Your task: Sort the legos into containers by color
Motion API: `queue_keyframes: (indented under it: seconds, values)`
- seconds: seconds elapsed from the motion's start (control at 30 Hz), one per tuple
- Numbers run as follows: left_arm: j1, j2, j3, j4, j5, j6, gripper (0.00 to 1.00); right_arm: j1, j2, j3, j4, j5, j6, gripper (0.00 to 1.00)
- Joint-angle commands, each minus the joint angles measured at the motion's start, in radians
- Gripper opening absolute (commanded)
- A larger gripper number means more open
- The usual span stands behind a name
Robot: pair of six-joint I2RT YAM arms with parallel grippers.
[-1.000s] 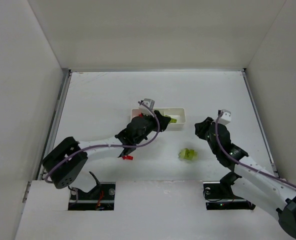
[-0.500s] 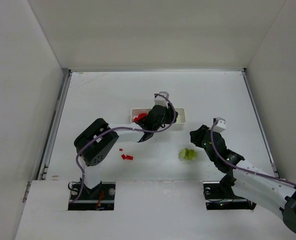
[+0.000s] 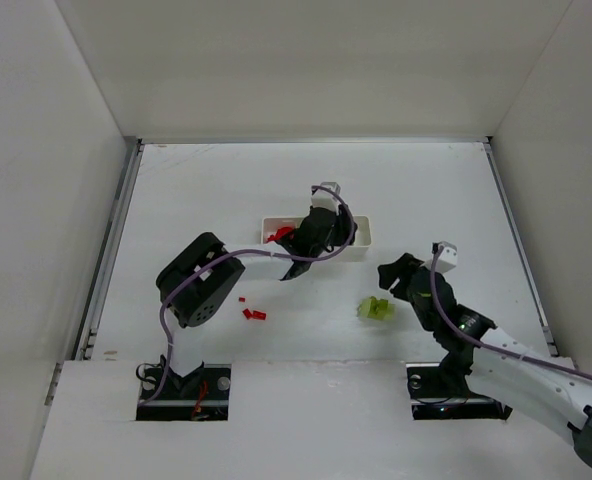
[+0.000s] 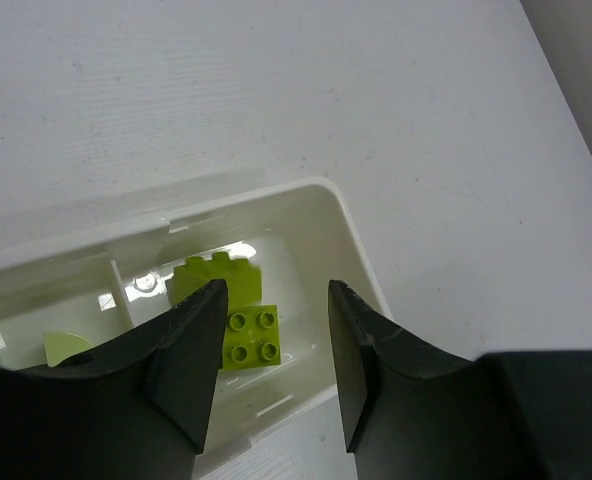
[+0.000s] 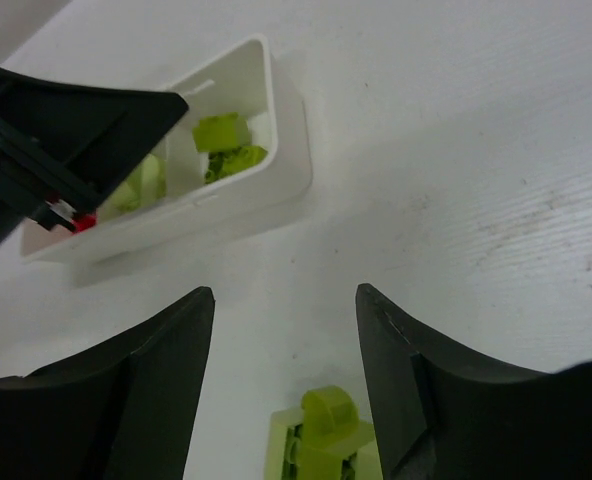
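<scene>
Top view: the left claw (image 3: 308,240) has moved from about the middle of the tray (image 3: 362,236) to its right end, so the drop there looks done. Its arm is folded at the elbow. Loose red legos (image 3: 253,314) lie to the left of the claw, nearer the robot.

Left wrist: the jaws are parted and empty, with yellow-green legos (image 4: 252,336) in the end compartment below.

Right wrist: the right claw (image 5: 283,296) is wide open and empty. The yellow-green pile (image 5: 321,436) sits just beneath it.

the tray (image 4: 296,198) is plain glossy white, and the table (image 3: 226,190) is matt white with faint grey scuffs. the legos come in two colours: yellow-green bricks (image 4: 251,336) lie in the tray's end compartment, a yellow-green heap (image 3: 377,308) sits on the table, and bright red bricks (image 3: 254,314) lie loose on it. the left gripper (image 4: 276,300) and right gripper (image 5: 284,300) are flat black.
</scene>
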Motion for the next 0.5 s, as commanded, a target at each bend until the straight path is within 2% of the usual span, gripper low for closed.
queue_keyframes:
  seconds: [0.0, 0.1, 0.17, 0.27, 0.47]
  values:
    - [0.008, 0.005, 0.041, 0.018, -0.014, 0.015, 0.44, 0.041, 0.027, 0.051, -0.073, 0.072, 0.032, 0.67]
    - [0.011, -0.016, 0.024, 0.021, -0.014, 0.021, 0.54, 0.074, 0.027, 0.077, -0.134, 0.097, 0.057, 0.72]
    - [0.011, -0.045, 0.001, 0.029, -0.014, 0.022, 0.58, 0.097, 0.016, 0.096, -0.195, 0.121, 0.074, 0.75]
    - [0.01, -0.099, -0.042, 0.03, -0.009, 0.022, 0.59, 0.139, 0.013, 0.125, -0.29, 0.134, 0.132, 0.79]
    - [-0.006, -0.274, -0.209, 0.043, -0.006, -0.004, 0.59, 0.179, 0.117, 0.198, -0.474, 0.135, 0.242, 0.83]
